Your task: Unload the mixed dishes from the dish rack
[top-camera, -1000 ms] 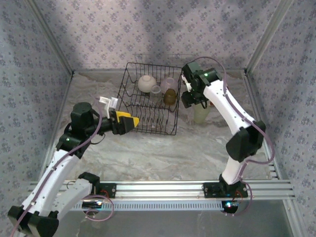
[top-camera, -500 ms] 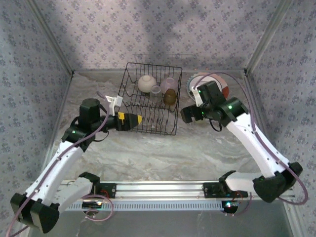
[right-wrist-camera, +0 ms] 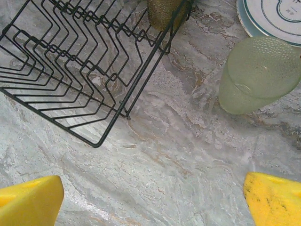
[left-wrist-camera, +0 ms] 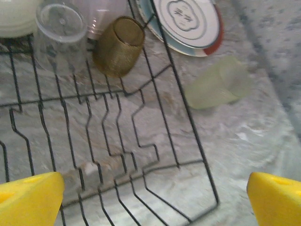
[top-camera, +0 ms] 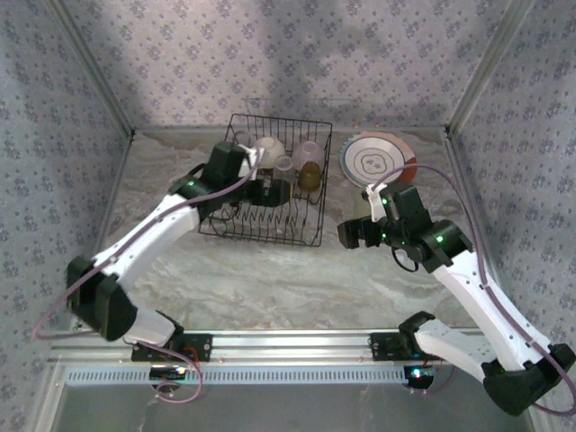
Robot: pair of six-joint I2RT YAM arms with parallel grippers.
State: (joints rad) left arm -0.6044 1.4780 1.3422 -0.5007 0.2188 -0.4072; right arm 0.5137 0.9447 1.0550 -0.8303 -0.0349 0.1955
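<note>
Left wrist view: left pincer (left-wrist-camera: 153,200) wide open, right pincer (right-wrist-camera: 153,200) too; centre mark on the plate (left-wrist-camera: 207,23) unreadable.

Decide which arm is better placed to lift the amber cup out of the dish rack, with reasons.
Left. The left gripper, open, hangs over the dish rack with the amber cup ahead. The right gripper, also open, sits outside the rack, over the table beside the pale green cup.
</note>
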